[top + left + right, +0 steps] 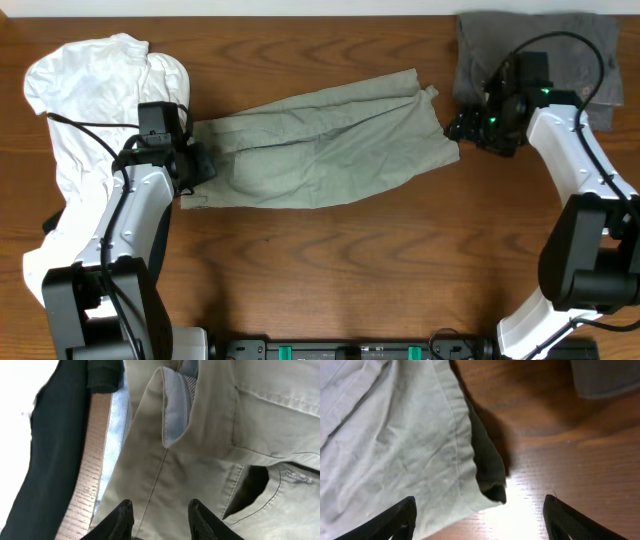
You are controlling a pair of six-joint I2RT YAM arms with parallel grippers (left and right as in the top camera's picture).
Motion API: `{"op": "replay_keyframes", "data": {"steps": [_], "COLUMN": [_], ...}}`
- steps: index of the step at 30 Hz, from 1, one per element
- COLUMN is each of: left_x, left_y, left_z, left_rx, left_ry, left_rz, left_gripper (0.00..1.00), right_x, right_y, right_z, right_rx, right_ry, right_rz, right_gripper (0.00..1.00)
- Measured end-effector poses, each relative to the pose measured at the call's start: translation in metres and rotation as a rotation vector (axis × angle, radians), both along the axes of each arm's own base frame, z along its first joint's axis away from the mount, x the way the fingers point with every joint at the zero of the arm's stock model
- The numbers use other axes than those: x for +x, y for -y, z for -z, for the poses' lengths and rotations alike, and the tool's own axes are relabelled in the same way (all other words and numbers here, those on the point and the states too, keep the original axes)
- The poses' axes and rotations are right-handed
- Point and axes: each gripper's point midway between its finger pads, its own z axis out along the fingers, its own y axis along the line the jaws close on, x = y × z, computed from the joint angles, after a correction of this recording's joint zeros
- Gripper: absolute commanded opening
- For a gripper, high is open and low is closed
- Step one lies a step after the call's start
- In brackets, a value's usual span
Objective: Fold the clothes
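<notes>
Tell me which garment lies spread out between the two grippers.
The khaki shorts, mid-table. The white T-shirt is bunched at the left edge; the dark grey garment sits in the far right corner.

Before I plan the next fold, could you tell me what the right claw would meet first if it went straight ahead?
Probably the khaki shorts: their hem corner lies just ahead of the open right claw, on the wooden table. Depth is unclear.

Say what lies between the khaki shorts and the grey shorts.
Bare table separates khaki shorts from grey shorts in the right wrist view; the right gripper hangs above.
</notes>
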Motion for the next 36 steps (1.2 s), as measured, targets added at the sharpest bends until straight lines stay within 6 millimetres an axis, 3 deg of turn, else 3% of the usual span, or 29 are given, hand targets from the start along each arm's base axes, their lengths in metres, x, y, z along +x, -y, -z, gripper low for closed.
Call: {"op": "replay_keyframes", "data": {"steps": [6, 15, 23, 27, 30, 31, 36], "left_x": [-0.008, -0.009, -0.013, -0.013, -0.014, -0.014, -0.014], "left_y": [0.001, 0.001, 0.001, 0.001, 0.001, 0.001, 0.002], "left_z": [0.002, 0.006, 0.026, 0.027, 0.027, 0.027, 0.027], "left_rx": [-0.004, -0.005, -0.012, -0.012, -0.012, -0.012, -0.012], "left_ry": [-0.034, -0.049, -0.109, -0.112, -0.113, -0.114, -0.115], "left_rz": [0.0, 0.0, 0.0, 0.0, 0.0, 0.0, 0.0], "left_gripper": [0.38, 0.38, 0.38, 0.38, 0.38, 0.38, 0.38], "right_x": [-0.006, -0.016, -0.005, 0.013, 0.018, 0.018, 0.017], "right_y": [-0.014, -0.02, -0.02, -0.025, -0.031, -0.032, -0.039], "right_z": [0.021, 0.059, 0.065, 0.062, 0.061, 0.061, 0.06], "right_rx": [0.082, 0.116, 0.105, 0.1, 0.102, 0.103, 0.12], "right_ry": [-0.07, -0.183, -0.146, -0.071, -0.048, -0.049, -0.052], "right_rz": [-0.029, -0.023, -0.025, -0.027, -0.034, -0.032, -0.038], "right_gripper": [0.77, 0.7, 0.63, 0.49, 0.07, 0.01, 0.01]}}
